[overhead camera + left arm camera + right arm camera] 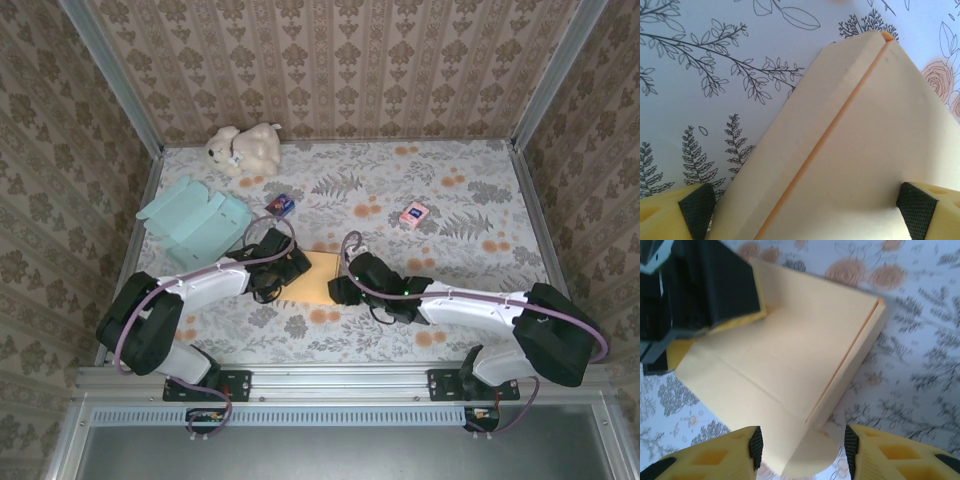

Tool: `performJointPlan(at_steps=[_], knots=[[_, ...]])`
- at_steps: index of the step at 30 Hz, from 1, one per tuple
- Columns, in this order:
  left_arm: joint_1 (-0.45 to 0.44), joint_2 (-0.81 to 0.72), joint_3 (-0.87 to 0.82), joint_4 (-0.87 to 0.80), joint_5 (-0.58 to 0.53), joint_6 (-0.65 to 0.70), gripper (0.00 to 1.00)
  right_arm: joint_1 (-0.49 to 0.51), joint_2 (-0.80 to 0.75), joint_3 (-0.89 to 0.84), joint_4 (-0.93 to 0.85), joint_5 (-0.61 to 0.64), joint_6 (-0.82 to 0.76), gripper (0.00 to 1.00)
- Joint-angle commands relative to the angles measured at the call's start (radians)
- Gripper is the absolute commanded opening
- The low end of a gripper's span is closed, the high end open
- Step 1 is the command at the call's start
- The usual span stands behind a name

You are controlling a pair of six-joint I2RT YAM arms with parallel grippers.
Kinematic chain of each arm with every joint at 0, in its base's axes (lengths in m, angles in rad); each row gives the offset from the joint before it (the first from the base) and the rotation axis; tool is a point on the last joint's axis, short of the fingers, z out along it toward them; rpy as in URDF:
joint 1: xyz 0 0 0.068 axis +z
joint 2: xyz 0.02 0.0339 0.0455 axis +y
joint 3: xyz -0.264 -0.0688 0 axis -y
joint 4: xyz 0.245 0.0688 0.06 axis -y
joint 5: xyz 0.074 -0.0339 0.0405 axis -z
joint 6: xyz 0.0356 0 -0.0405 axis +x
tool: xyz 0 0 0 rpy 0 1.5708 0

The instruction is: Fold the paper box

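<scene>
A cream paper box (318,278) lies flat on the floral table between my two grippers. In the left wrist view the box (855,125) shows a long orange-edged seam, and it fills the gap between the wide-open fingers of my left gripper (807,207). One left finger (735,295) rests over the box's near part. My right gripper (801,450) stands open astride the box's rounded end flap (815,460), with a gap at each pad. The box (790,350) shows a crease across its near part.
A teal folded paper box (195,220) lies at the left. A plush toy (243,148) sits at the back left. A small blue item (281,205) and a pink one (413,213) lie behind the grippers. Patterned walls enclose the table.
</scene>
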Motion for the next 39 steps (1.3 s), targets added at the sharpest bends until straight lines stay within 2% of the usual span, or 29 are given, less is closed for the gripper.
performJointPlan(at_steps=[1,15,29,39], knots=[[-0.009,0.047,-0.043,-0.094,-0.036,-0.019,0.97,0.030,0.011,-0.019,0.010,0.004,0.089,0.49],[-0.020,0.052,-0.043,-0.103,-0.048,-0.024,0.96,0.057,0.140,-0.046,0.130,-0.042,0.163,0.46],[-0.026,0.049,-0.048,-0.102,-0.054,-0.031,0.96,0.068,0.148,-0.045,0.175,-0.116,0.175,0.38],[-0.026,0.056,-0.048,-0.102,-0.058,-0.032,0.96,0.091,0.169,-0.047,0.170,-0.030,0.116,0.34]])
